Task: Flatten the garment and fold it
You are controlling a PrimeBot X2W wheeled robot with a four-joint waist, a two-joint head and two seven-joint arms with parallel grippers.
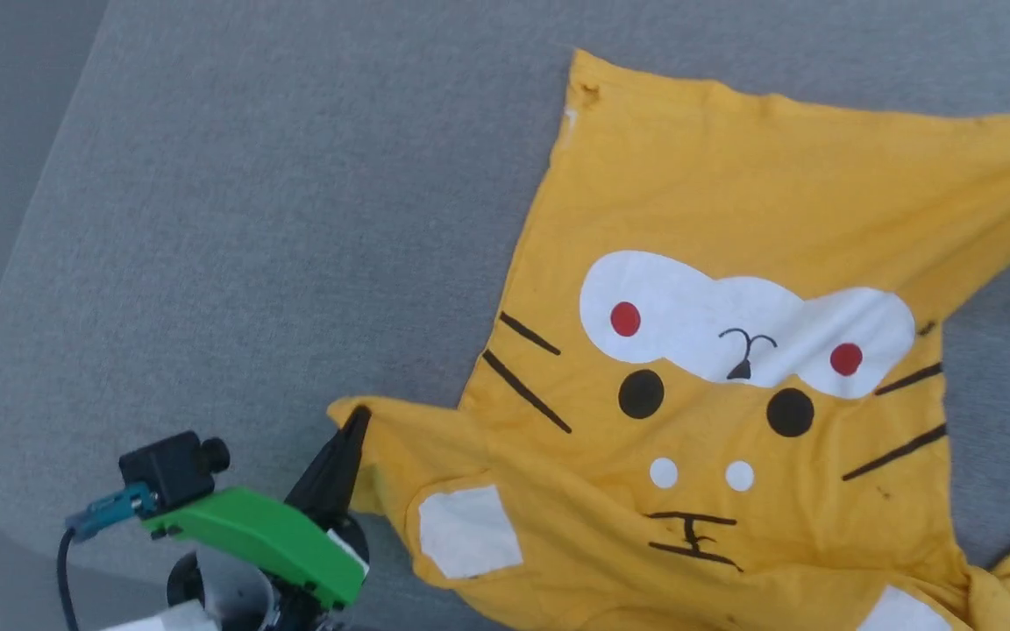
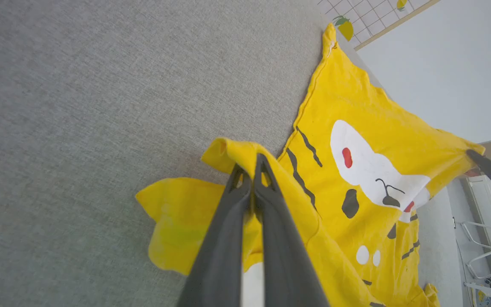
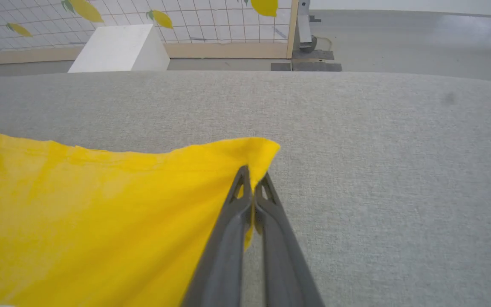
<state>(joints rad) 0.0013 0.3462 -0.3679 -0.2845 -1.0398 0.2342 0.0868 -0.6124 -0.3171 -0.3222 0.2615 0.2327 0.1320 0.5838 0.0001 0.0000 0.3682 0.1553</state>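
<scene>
clamped on garment (image 1: 733, 175) sleeve with left end effector (image 1: 354, 428). clamped on another corner with right end effector (image 3: 252, 181). lying print-up on grey surface (image 1: 251, 219).

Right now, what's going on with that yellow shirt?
The robot holds the yellow T-shirt by two corners on the grey padded surface. Its left tool is shut on a sleeve tip near the robot, and its right tool is shut on a far corner. The shirt lies print up, wrinkled, not yet folded.
</scene>
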